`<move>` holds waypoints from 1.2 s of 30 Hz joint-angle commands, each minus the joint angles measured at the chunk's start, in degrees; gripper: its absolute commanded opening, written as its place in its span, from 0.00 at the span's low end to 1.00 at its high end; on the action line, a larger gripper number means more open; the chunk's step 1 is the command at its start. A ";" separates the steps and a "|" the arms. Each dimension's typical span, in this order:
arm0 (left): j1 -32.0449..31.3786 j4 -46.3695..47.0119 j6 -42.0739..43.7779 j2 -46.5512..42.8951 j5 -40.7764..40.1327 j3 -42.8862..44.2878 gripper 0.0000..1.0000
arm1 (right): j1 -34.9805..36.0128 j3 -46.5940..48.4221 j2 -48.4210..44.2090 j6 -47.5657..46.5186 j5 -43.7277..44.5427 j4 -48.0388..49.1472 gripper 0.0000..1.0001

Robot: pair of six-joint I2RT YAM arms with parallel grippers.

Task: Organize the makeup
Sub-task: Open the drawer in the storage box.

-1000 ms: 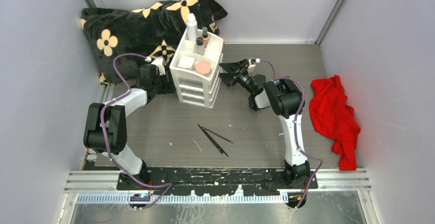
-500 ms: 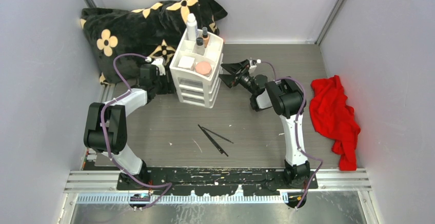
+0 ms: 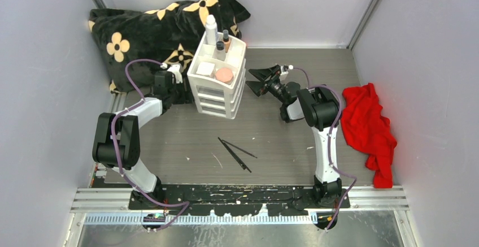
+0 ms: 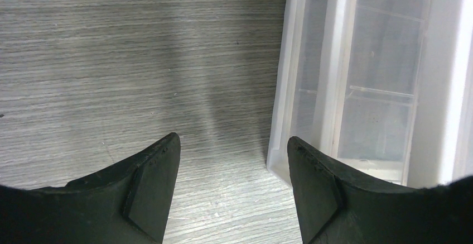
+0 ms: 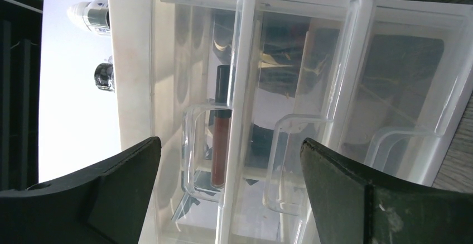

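Observation:
The white drawer unit [image 3: 217, 91] stands at mid-table. On its top sit a white bottle [image 3: 211, 29], a tan dark-capped bottle [image 3: 226, 39], a white square box [image 3: 205, 68] and a pink compact [image 3: 224, 75]. A dark red tube [image 5: 221, 138] lies inside the top drawer in the right wrist view. Thin black pencils [image 3: 236, 153] lie on the table in front. My right gripper [image 3: 257, 81] is open and empty, just right of the unit, facing its drawers [image 5: 290, 115]. My left gripper [image 3: 182, 91] is open and empty at the unit's left side [image 4: 357, 76].
A black pillow with tan flowers [image 3: 158, 29] lies behind the unit at the back left. A red cloth [image 3: 368, 128] lies at the right wall. Grey walls close in both sides and the back.
My right gripper has drawn back a little to the right, away from the drawer unit. The left arm has not moved.

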 commanded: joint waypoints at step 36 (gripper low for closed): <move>-0.45 2.50 -0.06 -1.07 2.69 1.33 0.71 | 3.49 8.75 1.71 0.08 -2.08 10.73 1.00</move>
